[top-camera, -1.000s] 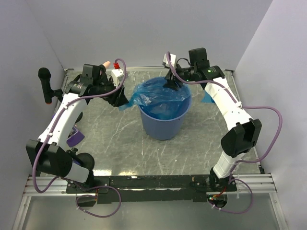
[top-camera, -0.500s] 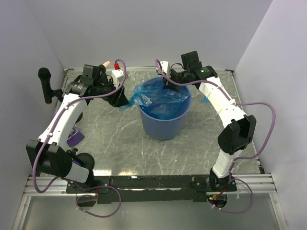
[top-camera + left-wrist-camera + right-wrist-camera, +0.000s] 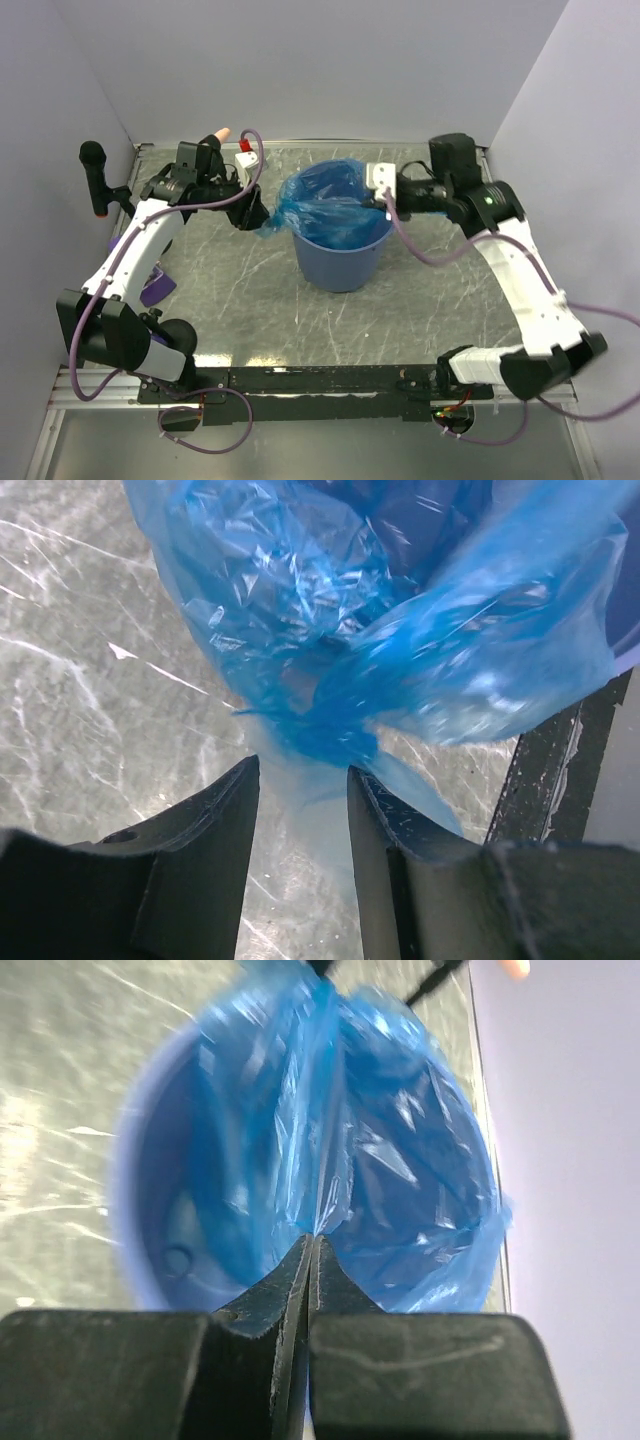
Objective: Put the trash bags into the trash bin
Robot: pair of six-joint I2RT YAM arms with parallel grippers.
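Trash bag [image 3: 335,205] drapes trash bin [image 3: 340,268], mid-bench [image 3: 230,290], stretched left-right. L gripper [image 3: 300,772] part open at left corner outside rim; R gripper [image 3: 312,1242] pinched shut on right fold, over opening.

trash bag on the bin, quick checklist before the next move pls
1. left gripper has trash bag film between its jaws: ok
2. right gripper shut on a fold of film: ok
3. trash bin upright: ok
4. bag fully inside bin: not ok, a corner trails out toward the left gripper
5. film untorn: cannot tell
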